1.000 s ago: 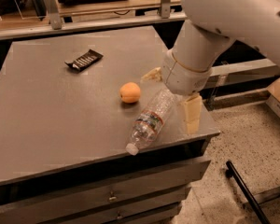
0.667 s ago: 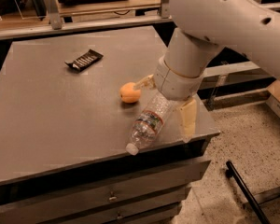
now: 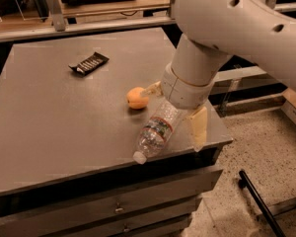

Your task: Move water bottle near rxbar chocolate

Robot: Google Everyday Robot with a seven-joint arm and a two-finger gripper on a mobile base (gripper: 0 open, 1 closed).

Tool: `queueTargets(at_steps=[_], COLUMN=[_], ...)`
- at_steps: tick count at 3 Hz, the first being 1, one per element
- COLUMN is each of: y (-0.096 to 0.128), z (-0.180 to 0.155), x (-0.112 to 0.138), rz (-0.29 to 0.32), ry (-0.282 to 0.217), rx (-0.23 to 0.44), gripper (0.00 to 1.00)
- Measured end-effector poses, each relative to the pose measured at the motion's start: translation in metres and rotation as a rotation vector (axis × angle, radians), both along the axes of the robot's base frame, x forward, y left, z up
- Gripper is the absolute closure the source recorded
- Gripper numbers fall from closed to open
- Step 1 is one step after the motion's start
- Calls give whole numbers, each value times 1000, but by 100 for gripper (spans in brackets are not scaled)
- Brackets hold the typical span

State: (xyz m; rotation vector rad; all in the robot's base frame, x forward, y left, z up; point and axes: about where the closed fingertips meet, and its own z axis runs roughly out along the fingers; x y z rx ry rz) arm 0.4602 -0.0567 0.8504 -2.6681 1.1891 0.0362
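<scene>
Grey-topped bench (image 3: 59, 132) with drawers (image 3: 118, 209) below stands on a speckled floor (image 3: 259, 142), wooden shelving (image 3: 98, 4) behind it. A white robot arm (image 3: 227, 28) reaches down over the bench's near right corner, its claw (image 3: 171, 117) spread, one cream finger (image 3: 198, 127) on either side of the base end of the water bottle (image 3: 155, 132). The bottle lies on its side, white cap (image 3: 138, 157) pointing at the front edge. An orange (image 3: 136, 98) sits just beside the bottle's base, close to the claw's far finger. The rxbar chocolate (image 3: 89, 63) lies flat well apart, toward the bench's far left. A dark bar (image 3: 259, 201) lies on the floor at lower right.
</scene>
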Motion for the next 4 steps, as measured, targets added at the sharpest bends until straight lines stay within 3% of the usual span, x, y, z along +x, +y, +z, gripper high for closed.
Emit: queueTargets(at_steps=[1,2,4], y=[3,3,4], z=[-8,-14,-14], x=[-3,-4,-4], rz=[80,141,141], ry=[-41,-49,-51], rx=[-42,-64,-65], gripper=[0,0,42])
